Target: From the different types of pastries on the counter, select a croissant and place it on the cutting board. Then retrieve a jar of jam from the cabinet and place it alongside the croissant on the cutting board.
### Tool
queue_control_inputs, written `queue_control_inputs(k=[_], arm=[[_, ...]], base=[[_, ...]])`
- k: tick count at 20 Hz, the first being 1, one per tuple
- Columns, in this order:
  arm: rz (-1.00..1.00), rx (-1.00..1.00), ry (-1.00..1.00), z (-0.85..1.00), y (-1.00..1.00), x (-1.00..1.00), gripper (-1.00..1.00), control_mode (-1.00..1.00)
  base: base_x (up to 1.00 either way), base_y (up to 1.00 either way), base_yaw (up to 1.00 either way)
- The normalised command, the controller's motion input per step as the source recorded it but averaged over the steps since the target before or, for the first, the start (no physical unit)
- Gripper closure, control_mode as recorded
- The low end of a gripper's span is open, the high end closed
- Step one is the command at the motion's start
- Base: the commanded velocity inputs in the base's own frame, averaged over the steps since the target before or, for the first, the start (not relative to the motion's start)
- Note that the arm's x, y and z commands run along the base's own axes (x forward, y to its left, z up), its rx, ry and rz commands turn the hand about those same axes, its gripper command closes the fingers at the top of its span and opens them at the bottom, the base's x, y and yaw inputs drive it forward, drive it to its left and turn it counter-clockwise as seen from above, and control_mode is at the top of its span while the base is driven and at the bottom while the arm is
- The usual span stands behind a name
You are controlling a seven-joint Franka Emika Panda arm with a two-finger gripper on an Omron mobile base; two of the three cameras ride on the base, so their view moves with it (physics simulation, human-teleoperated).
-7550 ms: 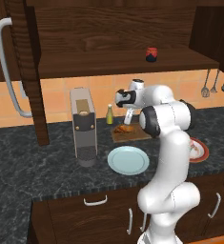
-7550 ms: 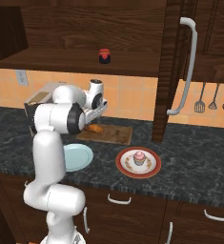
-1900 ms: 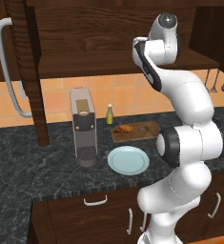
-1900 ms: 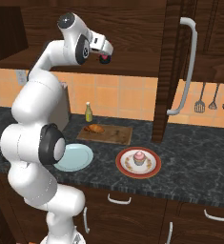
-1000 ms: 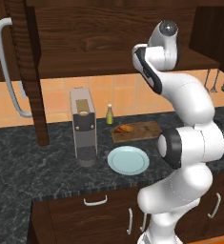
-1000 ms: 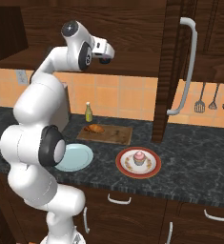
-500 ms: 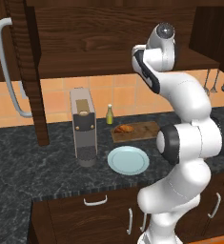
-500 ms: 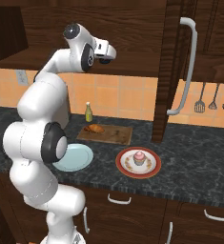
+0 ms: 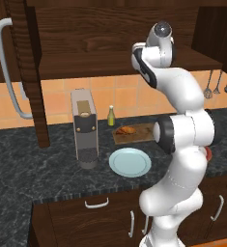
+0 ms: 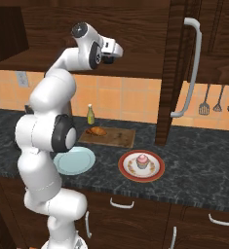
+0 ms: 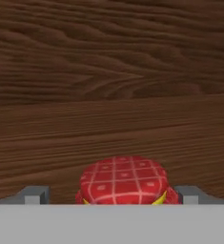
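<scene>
In the hand view the jar of jam [image 11: 123, 178] shows its red checked lid low in the frame, on the cabinet shelf [image 11: 108, 133]. My gripper [image 11: 112, 195] is open, one fingertip [image 11: 35, 194] standing on each side of the jar; a small gap shows at the left. From the right base view the gripper [image 10: 115, 54] reaches into the dark wood cabinet [image 10: 135, 68] above the counter [image 10: 194, 160]. The golden-brown croissant [image 9: 126, 130] [image 10: 95, 131] lies on the wooden cutting board [image 9: 140, 134] [image 10: 117, 138].
A light-blue plate [image 9: 130, 161] lies in front of the board. To its right, a red plate [image 10: 128, 170] holds a pale pastry [image 10: 143, 160]. A coffee machine [image 9: 84, 128] and a yellow-green bottle [image 9: 111, 116] stand by the wall. Open cabinet doors with long grey handles [image 10: 191, 68] flank the shelf.
Over two seconds the arm has come down a little and pushed the hand further in over the shelf towards the jar. The croissant and the board have not moved.
</scene>
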Motion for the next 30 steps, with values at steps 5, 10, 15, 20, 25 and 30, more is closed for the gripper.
queue_control_inputs(k=[5,10,15,20,25,30], arm=[[0.00,0.00,0.05,-0.40,0.00,0.32,1.00,-1.00],[0.00,0.00,0.07,-0.70,0.00,0.21,1.00,-1.00],[0.00,0.00,0.03,-0.63,-0.03,0.14,1.00,-1.00],[0.00,0.00,-0.01,-0.49,0.00,0.14,1.00,-1.00],[0.00,0.00,-0.12,-0.34,0.00,0.00,1.00,-1.00],[0.00,0.01,-0.34,-0.64,-0.06,-0.04,1.00,-1.00]], base=[[0.00,0.00,0.00],[0.00,0.00,0.00],[0.00,0.00,0.00],[0.00,0.00,0.00],[0.00,0.00,0.00],[0.00,0.00,0.00]])
